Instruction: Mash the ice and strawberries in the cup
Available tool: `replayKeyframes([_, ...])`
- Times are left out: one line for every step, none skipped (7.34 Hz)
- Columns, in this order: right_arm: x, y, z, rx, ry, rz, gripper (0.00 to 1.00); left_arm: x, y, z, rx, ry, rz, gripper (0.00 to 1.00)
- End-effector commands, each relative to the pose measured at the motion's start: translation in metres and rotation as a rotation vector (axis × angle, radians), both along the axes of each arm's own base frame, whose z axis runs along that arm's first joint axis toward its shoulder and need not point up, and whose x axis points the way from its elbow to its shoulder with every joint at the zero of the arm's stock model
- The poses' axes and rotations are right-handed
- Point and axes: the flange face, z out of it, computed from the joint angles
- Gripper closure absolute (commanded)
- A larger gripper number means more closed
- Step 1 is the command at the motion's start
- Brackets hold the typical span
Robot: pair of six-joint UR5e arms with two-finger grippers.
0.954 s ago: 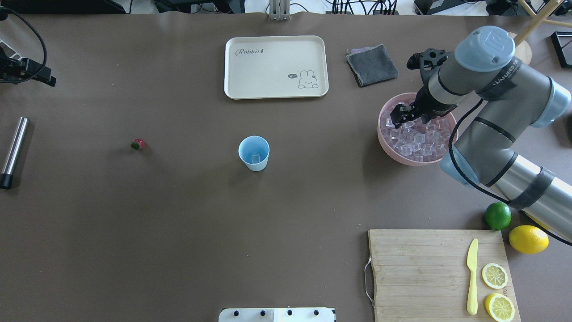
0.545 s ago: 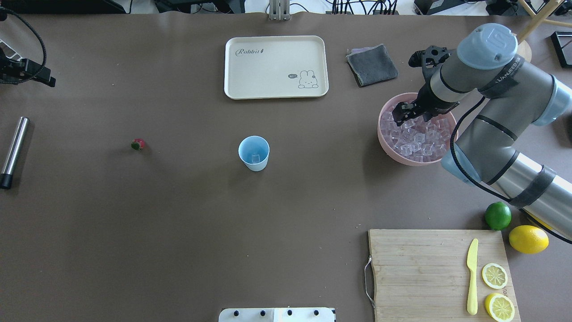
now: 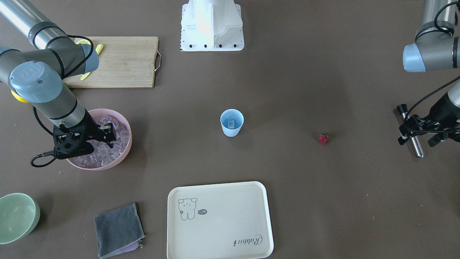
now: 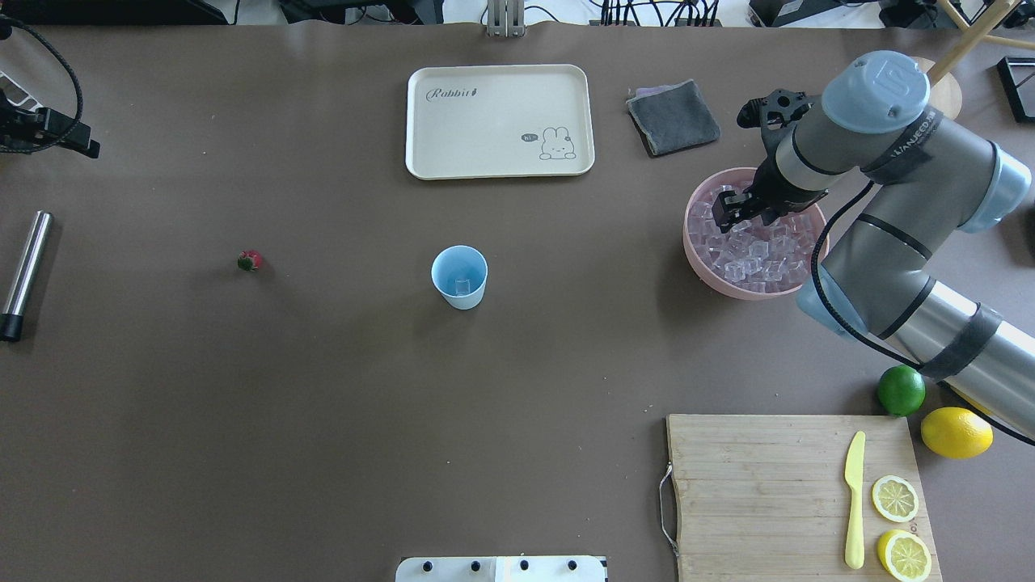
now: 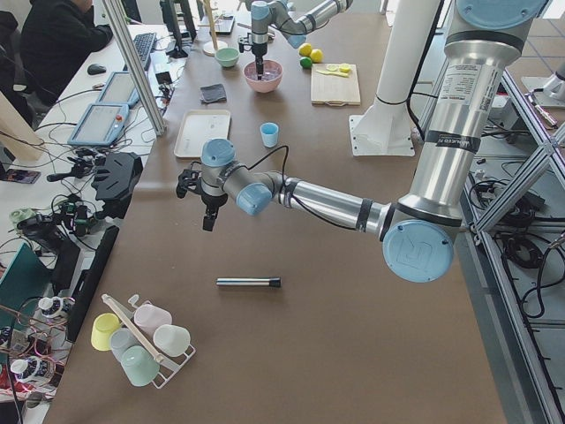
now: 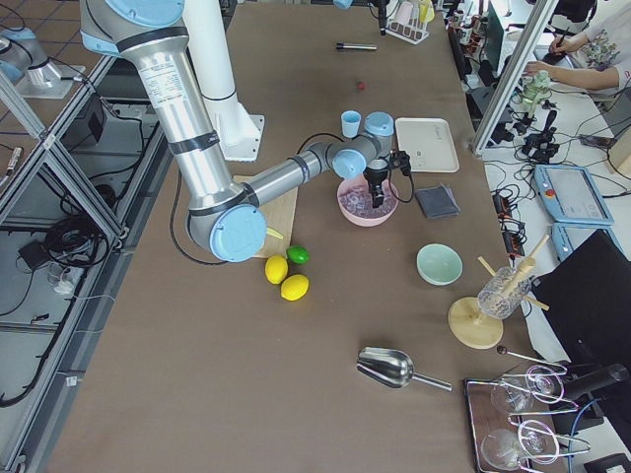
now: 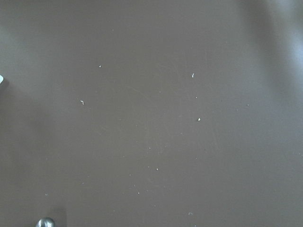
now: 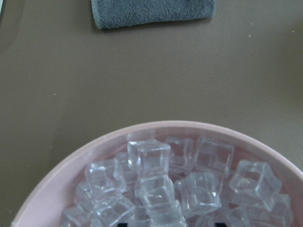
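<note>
Black end effector, right (image 4: pixel 730 208): fingers spread apart, nothing clamped; tips down among the ice (image 8: pixel 150 158) in the pink bowl (image 4: pixel 694 252), well to the robot's right of the cup (image 4: pixel 465 301).
Ice: heap of clear cubes fills the pink bowl; one lone cube (image 4: pixel 462 284) sits on the cup's floor.
Cup: light blue, upright, mid-counter (image 4: pixel 323 388), standing alone.
Strawberry (image 4: pixel 250 260): lying on the counter well to the robot's left of the cup, touching nothing.
End effector, left (image 3: pixel 417 138): fingers look parted, empty; hangs above the counter far to the robot's left of the cup, beyond the strawberry.
Metal rod (image 4: pixel 24 271): flat on the counter near the left end effector, farther from the cup than the strawberry.
Tray (image 4: pixel 500 121): cream, beyond the cup, away from the robot.
Grey cloth (image 4: pixel 673 117): beyond the cup and to its right, just past the pink bowl.
</note>
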Motion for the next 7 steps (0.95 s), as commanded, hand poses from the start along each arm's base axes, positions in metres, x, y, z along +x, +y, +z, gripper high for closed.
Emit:
replayKeyframes([-0.004, 0.001, 0.001, 0.003, 0.006, -0.003, 0.48, 0.0, 0.0, 0.001, -0.001, -0.001, 0.0, 0.02])
replayKeyframes([-0.005, 0.002, 0.001, 0.005, 0.008, -0.003, 0.61, 0.0, 0.0, 0.0, 0.0, 0.0, 0.002, 0.02])
replayKeyframes([-0.004, 0.003, 0.002, 0.005, 0.008, -0.003, 0.69, 0.001, 0.0, 0.0, 0.0, 0.0, 0.003, 0.02])
replayKeyframes([-0.002, 0.003, 0.001, 0.01, 0.01, 0.004, 0.75, 0.004, 0.001, -0.001, 0.002, 0.002, 0.007, 0.02])
replayKeyframes([-0.002, 0.003, 0.0, 0.012, 0.009, 0.005, 0.86, 0.004, 0.001, -0.002, 0.012, 0.004, 0.007, 0.02])
replayKeyframes([-0.001, 0.004, -0.003, 0.015, 0.005, 0.004, 1.0, 0.005, 0.001, -0.001, 0.011, 0.004, 0.007, 0.02])
replayKeyframes([0.005, 0.002, -0.011, 0.019, -0.012, 0.007, 1.0, 0.005, 0.001, -0.001, 0.011, 0.004, 0.007, 0.02])
